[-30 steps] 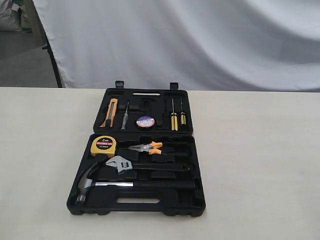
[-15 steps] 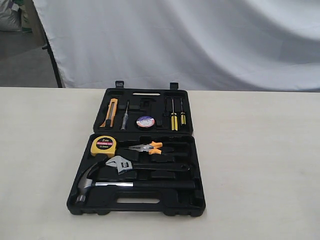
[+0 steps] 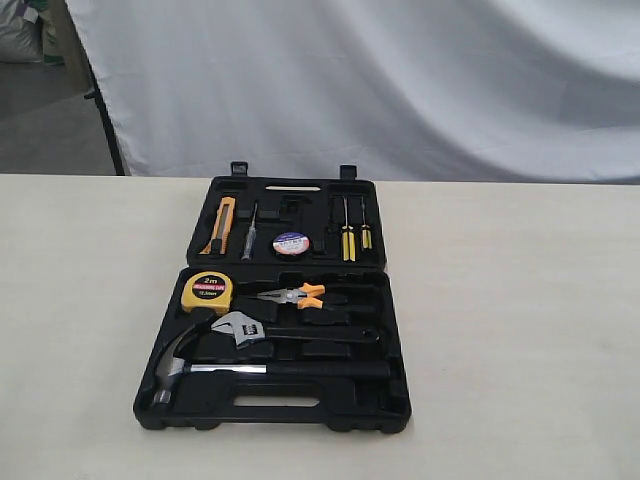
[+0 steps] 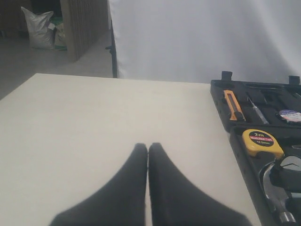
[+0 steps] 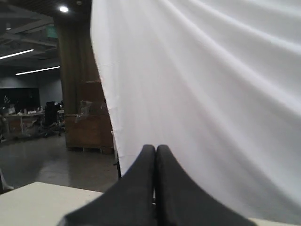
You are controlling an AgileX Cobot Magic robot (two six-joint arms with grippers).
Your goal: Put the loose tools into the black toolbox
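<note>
Black toolbox [image 3: 398,400]: lay open and flat near the middle of the pale table [image 3: 520,330], its two hinged halves one behind the other in the exterior view, the slot-handle half nearer the camera.
Claw hammer [image 3: 280,369]: lay in the nearer half, along the side by the slot handle, with its steel head at the left end and its black handle running to the right.
Adjustable wrench [image 3: 238,329]: rested in the same half, just behind the hammer, its silver jaw end toward the left.
Tape roll [image 3: 291,243]: sat in the farther half, about mid-width, with its blue-white label facing up.
Other tools: a yellow tape measure [image 3: 207,291] and orange-handled pliers [image 3: 300,295] lay side by side in the nearer half; an orange utility knife [image 3: 223,224] and yellow-handled screwdrivers [image 3: 347,240] lay in the farther half.
Left gripper [image 4: 148,147]: its jaws were pressed together with nothing between them; it hung over bare table, well apart from the toolbox at the edge of its wrist view.
Right gripper [image 5: 155,148]: its jaws were likewise pressed together and empty, pointing at a white curtain [image 5: 211,84] beyond the table.
</note>
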